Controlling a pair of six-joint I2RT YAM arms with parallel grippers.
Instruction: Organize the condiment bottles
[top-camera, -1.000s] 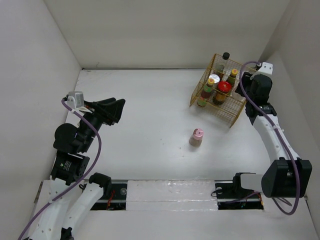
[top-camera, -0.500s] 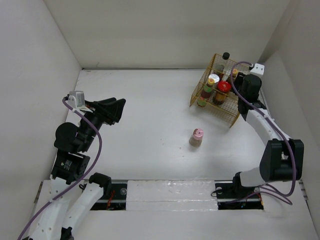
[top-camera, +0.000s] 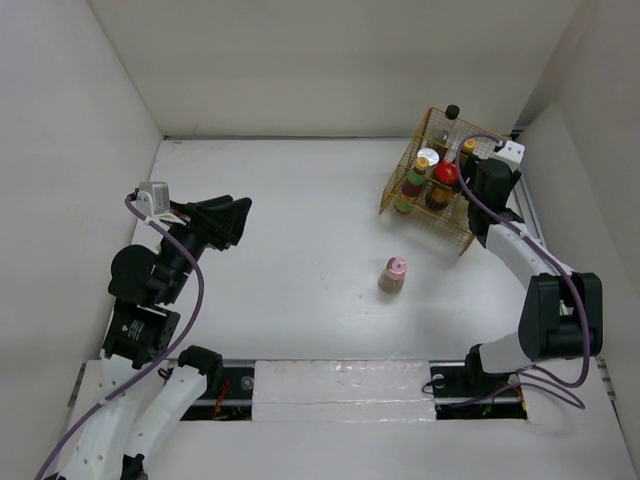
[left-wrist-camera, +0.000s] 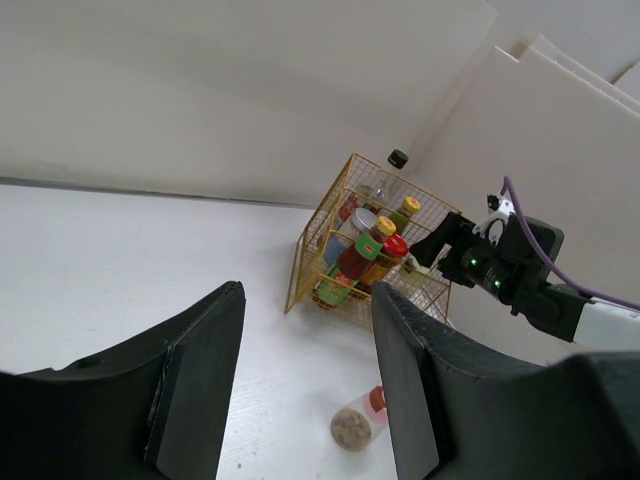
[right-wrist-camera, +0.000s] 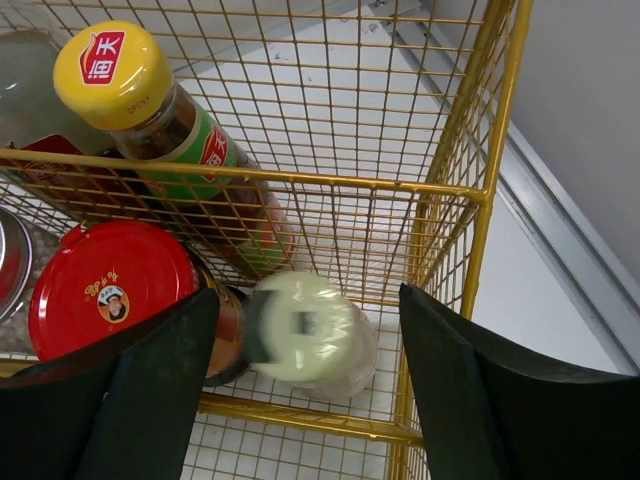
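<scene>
Left claw (top-camera: 228, 213): at 9 o'clock on the table (top-camera: 300, 200), raised, fingers spread with only air between them; in its own wrist view it holds nothing (left-wrist-camera: 307, 290).
Right claw (right-wrist-camera: 307, 295): at the 4 o'clock side of the basket (top-camera: 412, 170), reaching in over the wire. The fingers stand wide apart and touch nothing.
Pale-capped bottle (right-wrist-camera: 305, 330): inside the basket, between the right claw's fingers with a gap on either side. It is blurred, so its label and tilt cannot be read.
Red-lidded jar (right-wrist-camera: 110, 290): in the basket, just beside the pale-capped bottle at that bottle's 9 o'clock in the right wrist view; near the basket's middle from above (top-camera: 446, 172).
Yellow-capped bottle (right-wrist-camera: 112, 75): in the basket at 12 o'clock of the red-lidded jar in the right wrist view, with dark contents and a green and red label.
Silver-lidded jar (top-camera: 427, 156): in the basket at 10 o'clock of the red-lidded jar.
Black-capped bottle (top-camera: 452, 111): upright at the basket's 12 o'clock corner.
Pink-capped bottle (top-camera: 393, 276): alone and upright on the bare table, outside the basket at its 7 o'clock and well apart from both claws. The left wrist view shows it low in the frame (left-wrist-camera: 355, 425).
Basket, overall: gold wire, at 2 o'clock on the table, near the right wall.
</scene>
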